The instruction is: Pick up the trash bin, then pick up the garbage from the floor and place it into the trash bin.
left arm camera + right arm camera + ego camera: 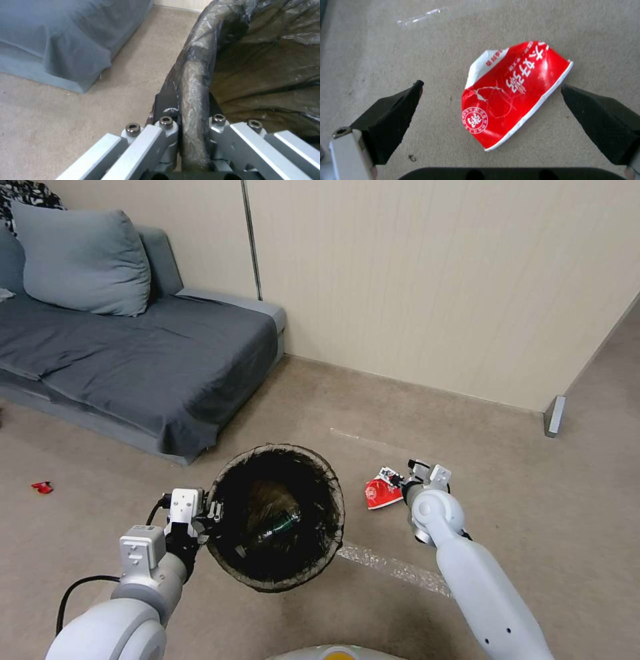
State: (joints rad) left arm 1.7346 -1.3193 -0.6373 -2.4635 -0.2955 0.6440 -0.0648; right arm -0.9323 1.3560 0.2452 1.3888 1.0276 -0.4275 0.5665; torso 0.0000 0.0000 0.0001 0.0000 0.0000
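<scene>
The trash bin (230, 560), lined with a dark bag, hangs tilted above the floor. My left gripper (212, 511) is shut on its rim (195, 105), one finger inside and one outside. A green-labelled bottle (280, 523) and brown paper lie inside the bin. A crushed red-and-white paper cup (382, 492), a piece of the garbage, lies flat on the carpet to the right of the bin. My right gripper (404, 481) hovers open just over the cup (513, 95), a black finger (391, 117) on each side of it, not touching. A small red scrap (42, 487) lies far left on the floor.
A grey sofa (133, 353) with a cushion stands at the back left, its corner close behind the bin. A beige wall panel (433, 287) runs along the back, ending at a grey foot (554, 415). Strips of clear tape (393, 567) lie on the carpet.
</scene>
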